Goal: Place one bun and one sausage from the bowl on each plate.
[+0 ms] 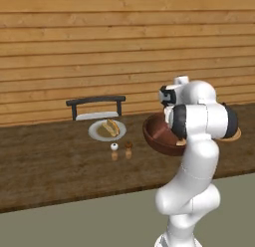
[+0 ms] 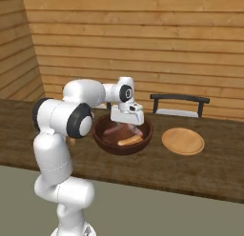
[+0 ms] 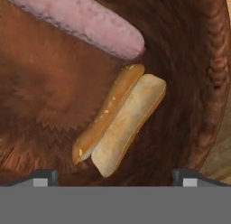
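Behind the dark wooden counter (image 1: 50,161), starting at your left in the left base view, you have a black-framed chair (image 1: 95,106) against the plank wall. Just in front of it sits a pale grey-white round plate (image 1: 95,133) that already carries a tan split bun (image 1: 107,128). Near the plate's front edge stand a small white shaker (image 1: 114,147) and a small brown shaker (image 1: 128,146), side by side.

Moving right, you reach the large glossy reddish-brown bowl (image 2: 102,137), with the white arm's two-finger gripper (image 2: 127,120) hanging directly over its middle, jaws spread wide and holding nothing. In the hand view, the two dark fingertips (image 3: 44,177) stand far apart at the bottom. Between them, slightly ahead, a tan-yellow split bun (image 3: 121,120) lies on the bowl floor, angled from lower left to upper right. A reddish-pink sausage (image 3: 83,21) lies beyond it, its rounded end close to the bun's far tip.

Farther right in the right base view, a round tan wooden plate (image 2: 183,141) sits beside the bowl, apart from it.
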Robot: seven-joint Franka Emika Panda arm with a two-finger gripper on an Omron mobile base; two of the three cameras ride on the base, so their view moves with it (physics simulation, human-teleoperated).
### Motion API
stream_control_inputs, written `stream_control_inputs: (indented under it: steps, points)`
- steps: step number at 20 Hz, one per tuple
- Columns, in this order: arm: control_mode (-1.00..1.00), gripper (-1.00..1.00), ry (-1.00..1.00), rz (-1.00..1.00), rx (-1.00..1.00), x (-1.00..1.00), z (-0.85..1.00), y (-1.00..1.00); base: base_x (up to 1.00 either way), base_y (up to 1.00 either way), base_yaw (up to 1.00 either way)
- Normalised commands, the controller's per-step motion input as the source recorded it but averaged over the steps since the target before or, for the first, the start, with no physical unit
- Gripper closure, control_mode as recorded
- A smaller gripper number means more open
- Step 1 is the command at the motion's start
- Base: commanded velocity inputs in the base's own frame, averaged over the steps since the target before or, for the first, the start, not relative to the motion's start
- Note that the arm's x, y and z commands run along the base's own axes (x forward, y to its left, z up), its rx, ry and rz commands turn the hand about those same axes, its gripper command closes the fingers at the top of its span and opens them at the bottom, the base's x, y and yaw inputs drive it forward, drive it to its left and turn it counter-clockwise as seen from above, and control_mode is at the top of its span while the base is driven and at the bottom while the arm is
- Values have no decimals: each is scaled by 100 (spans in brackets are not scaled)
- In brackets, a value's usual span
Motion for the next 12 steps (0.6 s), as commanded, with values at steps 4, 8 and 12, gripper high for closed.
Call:
stream_control_inputs:
  steps: [4,8,12]
  points:
    - [-100,-100,11,0,-16,7,-34,7,0,0,0]
    - [-100,-100,13,0,-9,27,-46,4,0,0,0]
    - [-100,-100,17,-5,0,-1,-27,-51,0,0,0]
